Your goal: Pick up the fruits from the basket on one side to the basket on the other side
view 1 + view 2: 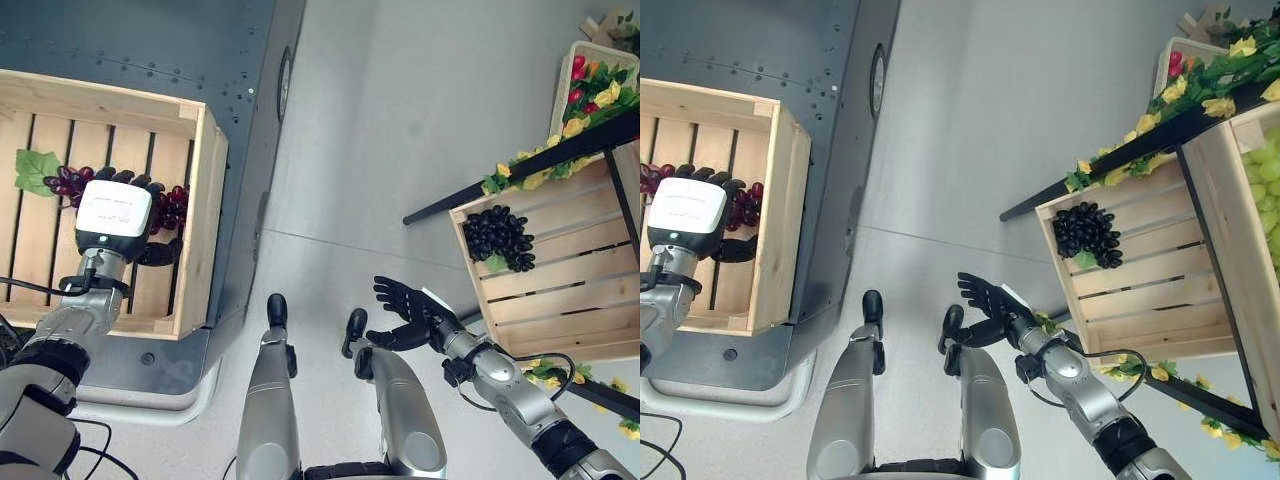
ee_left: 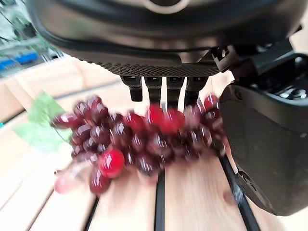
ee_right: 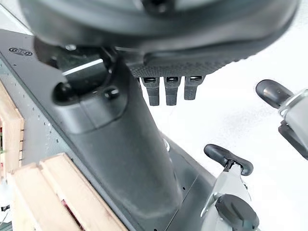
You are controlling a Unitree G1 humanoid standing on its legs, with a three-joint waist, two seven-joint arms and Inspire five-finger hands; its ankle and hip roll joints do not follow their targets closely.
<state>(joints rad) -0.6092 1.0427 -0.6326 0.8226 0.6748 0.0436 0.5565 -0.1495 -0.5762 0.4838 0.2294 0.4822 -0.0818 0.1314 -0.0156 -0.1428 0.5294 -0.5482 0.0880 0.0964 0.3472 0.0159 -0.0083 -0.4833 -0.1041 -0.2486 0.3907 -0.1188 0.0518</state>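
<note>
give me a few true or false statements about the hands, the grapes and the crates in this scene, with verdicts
1. The left hand is down in the wooden crate on the robot's left, over the red grapes. True.
2. The right hand holds a bunch of grapes. False: it holds nothing, with its fingers loosely spread over the floor.
3. The black grapes lie in the right crate. True.
4. The red grapes are already lifted clear of the slats. False: they lie on the crate's slatted bottom.
5. The leaf on the red grapes is yellow. False: it is green.
</note>
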